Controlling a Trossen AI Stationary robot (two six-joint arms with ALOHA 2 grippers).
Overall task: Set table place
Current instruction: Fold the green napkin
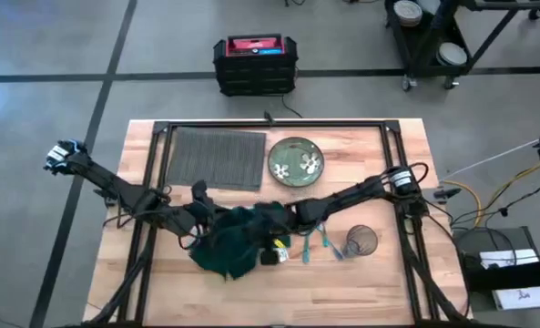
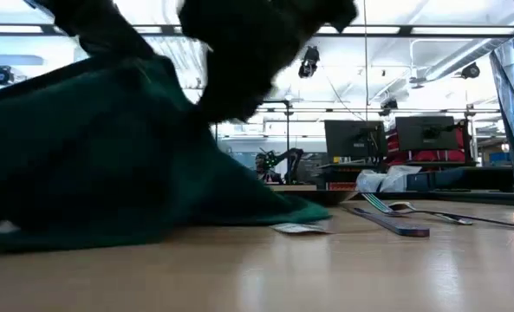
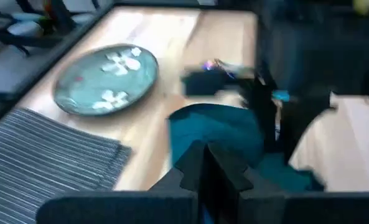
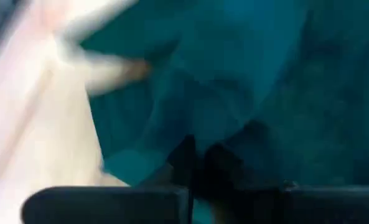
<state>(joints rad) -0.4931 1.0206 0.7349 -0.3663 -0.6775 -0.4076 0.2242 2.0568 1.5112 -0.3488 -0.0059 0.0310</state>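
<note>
A dark green napkin [image 1: 233,241] lies bunched near the table's [image 1: 379,273] front middle, its near part raised like a tent in the low view [image 2: 109,156]. My left gripper [image 1: 204,211] is at the napkin's left end and my right gripper [image 1: 277,217] at its right end, both shut. The grey ribbed placemat [image 1: 215,157] lies flat at the far left. A green plate [image 1: 295,160] with white flowers rests on the wood right of it. My left gripper [image 3: 208,163] has its shut fingers at the napkin's left part [image 3: 215,127], slanting down from the table's left. The fingers themselves hide the place of contact. My right gripper [image 4: 196,158] is shut in the napkin's cloth [image 4: 234,124], which fills the view around its fingers. Edge or fold, I cannot tell. The cloth rises toward the gripper while its lower part [image 2: 265,208] lies on the table.
Cutlery [image 1: 320,241] lies on the wood right of the napkin, with a fork [image 2: 395,208] showing in the low view. A clear glass [image 1: 362,240] stands farther right. A small label [image 2: 300,228] lies by the napkin's edge. Black frame rails [image 1: 270,123] run along the table's edges.
</note>
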